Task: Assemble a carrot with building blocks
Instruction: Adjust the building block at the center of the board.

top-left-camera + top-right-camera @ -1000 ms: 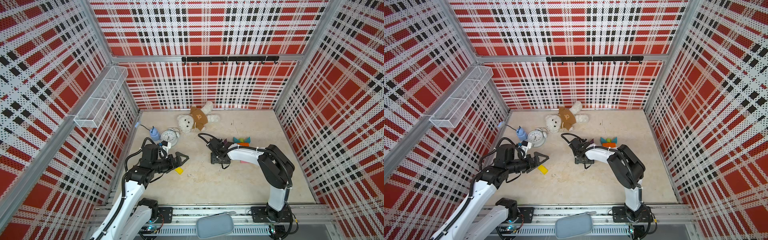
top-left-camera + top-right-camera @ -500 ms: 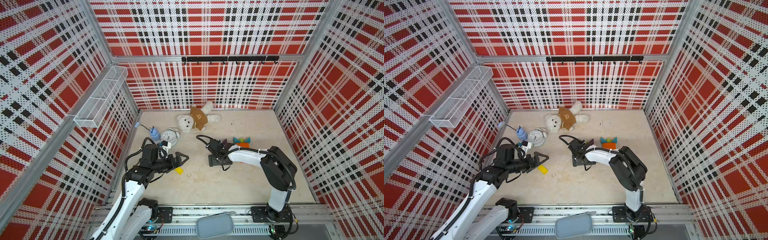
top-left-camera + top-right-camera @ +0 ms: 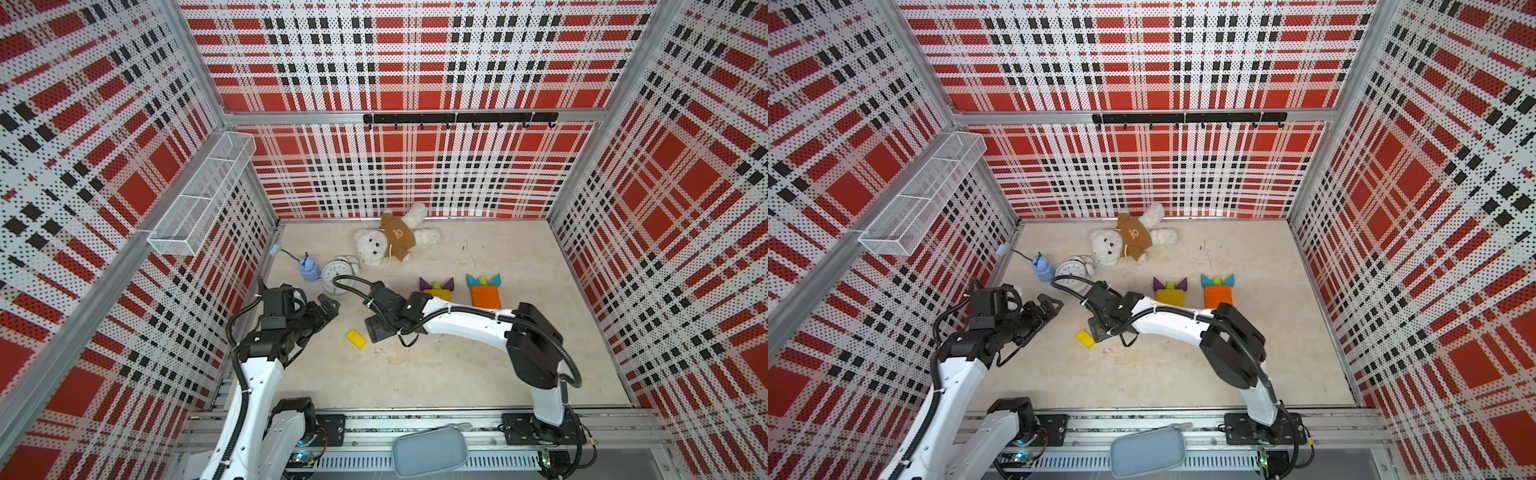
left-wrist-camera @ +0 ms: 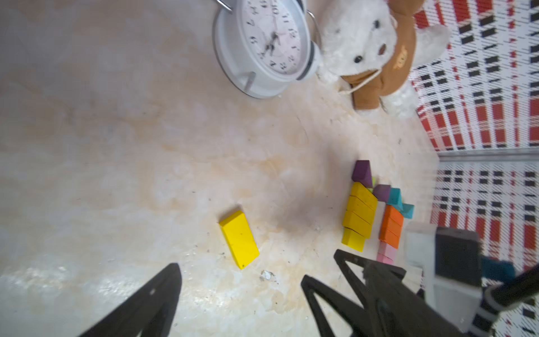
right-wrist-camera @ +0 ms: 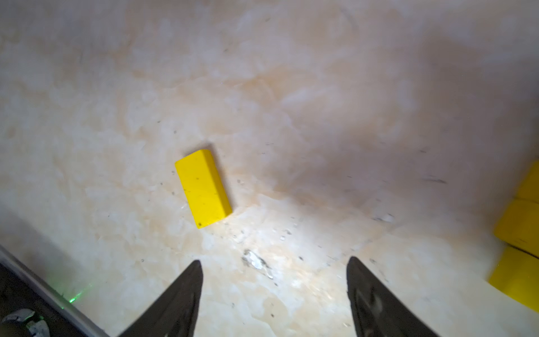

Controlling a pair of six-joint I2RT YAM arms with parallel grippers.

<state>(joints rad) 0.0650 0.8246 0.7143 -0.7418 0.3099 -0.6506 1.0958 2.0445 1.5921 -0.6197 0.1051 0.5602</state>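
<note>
A loose yellow block [image 3: 356,338] [image 3: 1085,338] [image 4: 239,239] [image 5: 203,188] lies flat on the floor. My right gripper [image 3: 376,328] [image 5: 272,262] hangs just right of it, open and empty, jaws wide apart. My left gripper [image 3: 328,305] [image 4: 239,272] is open and empty too, a little left of and behind the block. Further right lie two block figures. One is a yellow stack [image 3: 437,294] [image 4: 360,216] topped by purple triangles [image 3: 435,283]. The other is an orange stack [image 3: 485,297] [image 4: 392,227] with teal triangles [image 3: 483,279] and pink blocks [image 4: 386,253].
A white alarm clock [image 3: 338,274] and a small blue object [image 3: 309,268] stand behind the left gripper. A teddy bear [image 3: 390,241] lies near the back wall. A wire basket [image 3: 199,199] hangs on the left wall.
My right gripper has swung left and toward the front, away from the yellow stack, and now hangs beside the loose yellow block. The left arm has moved left too; the blocks have stayed put.
</note>
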